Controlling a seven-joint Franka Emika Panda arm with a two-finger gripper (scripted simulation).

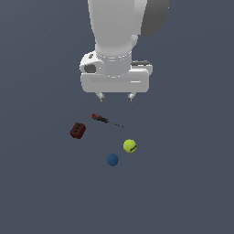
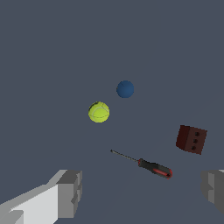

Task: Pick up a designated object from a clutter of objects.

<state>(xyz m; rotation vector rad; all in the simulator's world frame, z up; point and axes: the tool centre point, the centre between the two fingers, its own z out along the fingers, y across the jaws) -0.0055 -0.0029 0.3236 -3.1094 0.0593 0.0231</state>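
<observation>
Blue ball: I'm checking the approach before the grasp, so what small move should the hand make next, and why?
Probably carry the hand across until it is over the blue ball, before lowering. Its fingers are spread and hold nothing, and it hangs nearer the screwdriver. The blue ball lies beyond, close to the tennis ball but apart from it.

Franka Panda arm (image 1: 121,23): smooth white rounded links with a dark grey joint cap at the upper side. A white cylindrical wrist flange joins a wide, flat, boxy white hand. Gripper (image 1: 116,96): two short light-grey fingers (image 2: 70,192), blocky, with ribbed, stepped inner faces.
</observation>
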